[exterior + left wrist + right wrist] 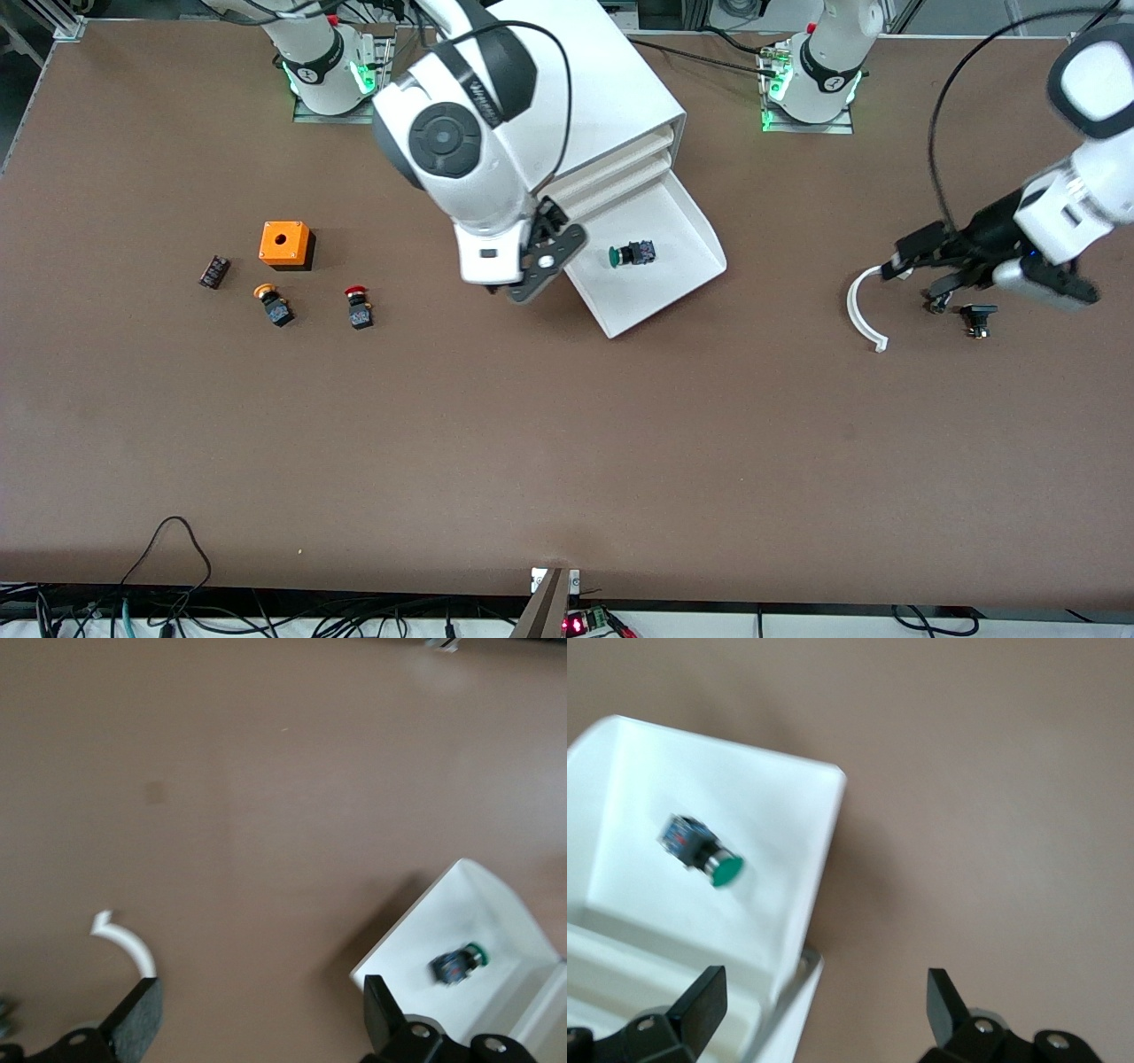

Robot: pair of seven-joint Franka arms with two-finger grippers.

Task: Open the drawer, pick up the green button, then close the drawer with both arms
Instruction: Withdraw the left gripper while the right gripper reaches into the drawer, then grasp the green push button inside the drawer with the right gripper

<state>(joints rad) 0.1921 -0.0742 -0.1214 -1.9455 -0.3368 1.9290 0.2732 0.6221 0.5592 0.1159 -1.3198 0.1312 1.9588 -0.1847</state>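
Note:
The lowest drawer [651, 292] of the white cabinet [602, 80] stands pulled out. The green-capped button [631, 254] lies on its side in it. It also shows in the right wrist view [702, 850] and in the left wrist view [459, 964]. My right gripper [547, 262] is open and empty over the drawer's side wall [811, 895] close to the cabinet, one finger over the drawer and one over the table [824, 1010]. My left gripper [921, 276] is open and empty [257, 1023], high over the table toward the left arm's end, well apart from the drawer [416, 930].
A white curved strip [864, 310] lies beside my left gripper, with a small black part [977, 317] close by. Toward the right arm's end lie an orange box [285, 244], an orange-capped button [275, 304], a red-capped button [358, 307] and a small dark block [213, 271].

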